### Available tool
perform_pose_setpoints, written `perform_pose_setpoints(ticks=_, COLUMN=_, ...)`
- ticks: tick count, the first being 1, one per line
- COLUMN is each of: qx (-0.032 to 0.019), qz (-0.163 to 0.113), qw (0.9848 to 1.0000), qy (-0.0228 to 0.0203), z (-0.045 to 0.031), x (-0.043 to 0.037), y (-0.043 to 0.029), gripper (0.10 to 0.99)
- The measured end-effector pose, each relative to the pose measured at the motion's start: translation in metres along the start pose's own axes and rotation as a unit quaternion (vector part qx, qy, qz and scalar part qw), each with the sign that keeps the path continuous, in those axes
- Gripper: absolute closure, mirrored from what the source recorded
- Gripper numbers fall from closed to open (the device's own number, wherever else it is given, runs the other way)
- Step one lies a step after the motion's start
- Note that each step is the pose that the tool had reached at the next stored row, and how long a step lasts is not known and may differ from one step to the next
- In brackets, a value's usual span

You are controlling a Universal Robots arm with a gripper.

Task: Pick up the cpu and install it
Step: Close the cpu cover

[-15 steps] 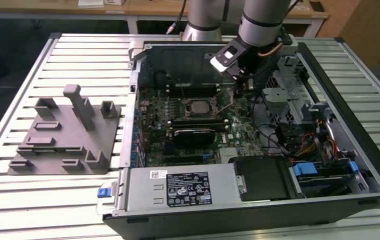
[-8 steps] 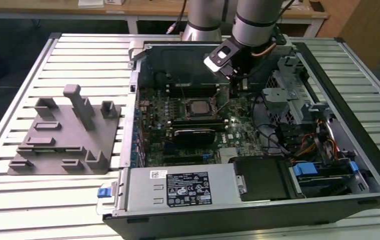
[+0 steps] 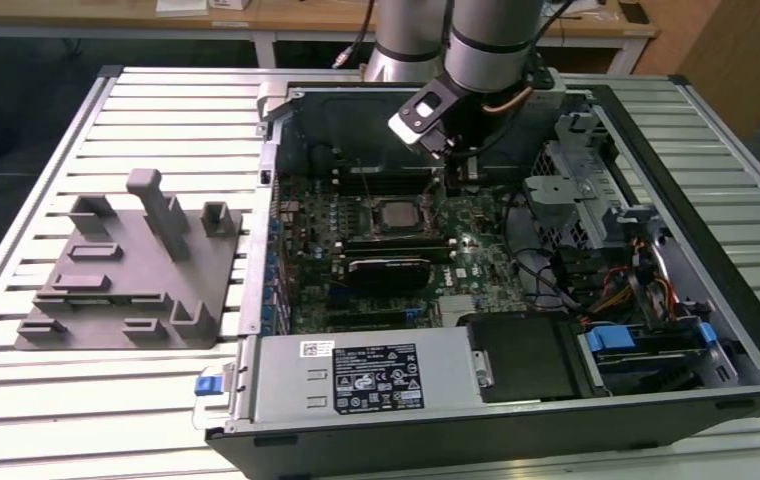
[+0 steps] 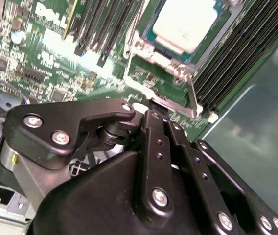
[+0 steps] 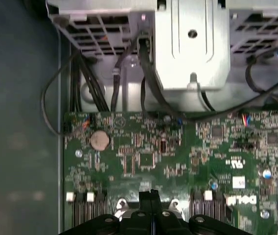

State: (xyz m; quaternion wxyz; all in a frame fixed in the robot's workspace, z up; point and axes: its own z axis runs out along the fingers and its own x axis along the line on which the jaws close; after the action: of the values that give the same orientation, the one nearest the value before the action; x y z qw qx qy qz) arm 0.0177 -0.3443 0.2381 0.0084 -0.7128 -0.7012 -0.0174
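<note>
We see the cpu (image 4: 184,22) lying flat in the socket (image 4: 179,72) on the board (image 5: 144,156); the gripper (image 5: 151,196) hangs just beside the socket, jaws together, nothing between them; we judge the cpu light, stiff, thin and delicate underneath; best taken by two opposite edges.

Part of the cpu (image 4: 185,22) beyond second wrist view's edge

Grey block (image 3: 127,285) beside open computer case (image 3: 487,442)

silvery-white cpu (image 4: 185,23), green motherboard (image 5: 144,161), grey block (image 3: 127,270), white ribbed table (image 3: 153,120), black case (image 3: 487,445).
</note>
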Motion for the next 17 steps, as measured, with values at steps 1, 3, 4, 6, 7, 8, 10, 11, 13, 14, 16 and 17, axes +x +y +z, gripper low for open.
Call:
perform_pose_setpoints(ticks=1, qx=-0.0003, qz=0.0, qw=1.0, qy=0.0, z=0.0, x=0.0, y=-0.0028, gripper=0.98)
perform_pose_setpoints(ticks=3, qx=-0.0011, qz=0.0, qw=1.0, qy=0.0, z=-0.0001, x=-0.0002, y=-0.0093, gripper=0.98)
perform_pose_setpoints(ticks=4, qx=-0.0014, qz=0.0, qw=1.0, qy=0.0001, z=-0.0001, x=-0.0002, y=-0.0121, gripper=0.98)
perform_pose_setpoints(ticks=6, qx=-0.002, qz=0.0, qw=1.0, qy=0.0001, z=-0.0002, x=-0.0003, y=-0.0176, gripper=0.98)
perform_pose_setpoints(ticks=7, qx=-0.0023, qz=0.0, qw=1.0, qy=0.0001, z=-0.0002, x=-0.0003, y=-0.0203, gripper=0.98)
perform_pose_setpoints(ticks=8, qx=-0.0027, qz=0.0, qw=1.0, qy=0.0001, z=-0.0002, x=-0.0003, y=-0.0232, gripper=0.98)
perform_pose_setpoints(ticks=10, qx=-0.0031, qz=0.0, qw=1.0, qy=0.0, z=-0.0004, x=-0.0004, y=-0.0284, gripper=0.98)
perform_pose_setpoints(ticks=11, qx=-0.0034, qz=0.0, qw=1.0, qy=0.0, z=-0.0004, x=-0.0005, y=-0.0314, gripper=0.98)
perform_pose_setpoints(ticks=13, qx=-0.004, qz=0.0, qw=1.0, qy=0.0001, z=-0.0005, x=-0.0006, y=-0.0372, gripper=0.98)
perform_pose_setpoints(ticks=14, qx=-0.0043, qz=0.0, qw=1.0, qy=0.0001, z=-0.0005, x=-0.0006, y=-0.04, gripper=0.98)
perform_pose_setpoints(ticks=16, qx=-0.0046, qz=0.0, qw=1.0, qy=0.0001, z=-0.0006, x=-0.0007, y=-0.0449, gripper=0.98)
perform_pose_setpoints(ticks=17, qx=-0.0047, qz=0.0, qw=1.0, qy=0.0001, z=-0.0005, x=-0.0007, y=-0.0466, gripper=0.98)
